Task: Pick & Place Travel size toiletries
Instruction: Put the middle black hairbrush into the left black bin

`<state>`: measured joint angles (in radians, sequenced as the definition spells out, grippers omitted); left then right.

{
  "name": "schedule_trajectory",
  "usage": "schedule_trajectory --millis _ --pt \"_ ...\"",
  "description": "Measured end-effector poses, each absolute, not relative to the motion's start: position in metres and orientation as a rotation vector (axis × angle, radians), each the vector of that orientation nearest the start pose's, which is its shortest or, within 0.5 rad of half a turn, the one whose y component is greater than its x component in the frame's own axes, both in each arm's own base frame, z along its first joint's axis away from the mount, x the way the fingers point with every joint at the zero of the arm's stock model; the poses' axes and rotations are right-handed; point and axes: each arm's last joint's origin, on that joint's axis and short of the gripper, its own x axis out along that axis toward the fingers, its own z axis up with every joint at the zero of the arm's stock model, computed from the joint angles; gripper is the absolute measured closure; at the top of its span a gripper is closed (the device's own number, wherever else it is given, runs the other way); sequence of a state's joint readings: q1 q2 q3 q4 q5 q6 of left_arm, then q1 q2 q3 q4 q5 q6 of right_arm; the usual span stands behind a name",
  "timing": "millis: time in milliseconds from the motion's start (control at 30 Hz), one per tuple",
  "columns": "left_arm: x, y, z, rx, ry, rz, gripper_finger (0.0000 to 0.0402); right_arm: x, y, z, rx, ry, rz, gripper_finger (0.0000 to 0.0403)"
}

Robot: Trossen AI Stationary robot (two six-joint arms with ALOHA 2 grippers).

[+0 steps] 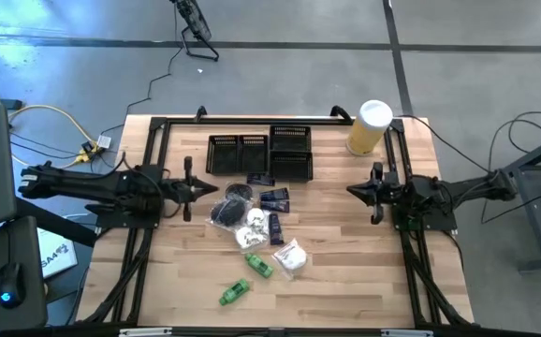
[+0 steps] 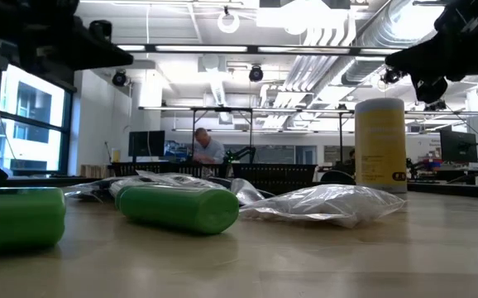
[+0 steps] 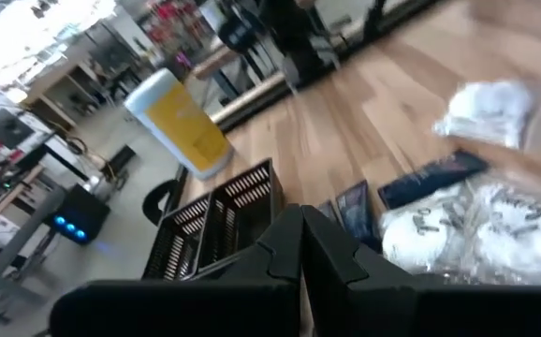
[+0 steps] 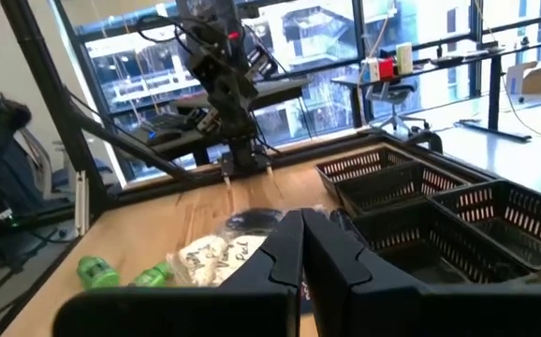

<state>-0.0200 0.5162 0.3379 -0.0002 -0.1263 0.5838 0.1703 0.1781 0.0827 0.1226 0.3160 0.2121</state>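
The travel size toiletries lie in a loose pile (image 1: pixel 252 225) on the wooden table's middle. There are two green tubes (image 1: pixel 236 292) (image 1: pixel 258 266), white crinkly sachets (image 1: pixel 289 257), dark packets (image 1: pixel 274 198) and a round black piece (image 1: pixel 238 195). My left gripper (image 1: pixel 216 190) hovers shut just left of the pile, above the table; its wrist view looks over white sachets (image 3: pixel 467 225) and a dark packet (image 3: pixel 434 178). My right gripper (image 1: pixel 350 190) hangs shut to the pile's right, pointing at it (image 4: pixel 303 220), and holds nothing.
Black mesh trays (image 1: pixel 256 154) stand behind the pile at the table's far side. A yellow cylinder with a white lid (image 1: pixel 369 126) stands at the far right. A black frame (image 1: pixel 158 126) runs along the table's edges. Bare wood lies near the front edge.
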Motion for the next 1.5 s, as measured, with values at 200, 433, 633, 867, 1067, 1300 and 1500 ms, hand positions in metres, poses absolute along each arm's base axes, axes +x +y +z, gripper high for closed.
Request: schedule_trajectory --millis 200,433,633,867,1067,1300,1500 --pt "0.153 0.002 0.235 0.65 0.323 0.056 0.0401 0.117 0.009 0.212 0.175 0.049 -0.215 0.0401" --pt "0.164 0.001 0.221 0.649 0.43 0.006 0.0401 0.149 0.012 0.231 0.097 0.226 -0.318 0.0401" --pt "0.17 -0.012 0.213 0.61 0.456 -0.098 0.0401 0.17 0.014 0.236 0.055 0.256 -0.391 0.0401" --pt "0.171 -0.045 0.202 0.645 0.507 -0.107 0.0401 0.182 0.006 0.233 0.11 0.219 -0.46 0.0401" --pt "0.17 -0.069 0.188 0.656 0.569 -0.032 0.0401 0.186 -0.001 0.233 0.13 0.201 -0.492 0.0401" --pt "0.17 -0.089 0.164 0.619 0.662 -0.001 0.0401 0.186 -0.005 0.234 0.135 0.192 -0.51 0.0401" --pt "0.17 -0.096 0.154 0.564 0.718 -0.106 0.0401 0.186 -0.005 0.234 0.133 0.192 -0.513 0.0401"
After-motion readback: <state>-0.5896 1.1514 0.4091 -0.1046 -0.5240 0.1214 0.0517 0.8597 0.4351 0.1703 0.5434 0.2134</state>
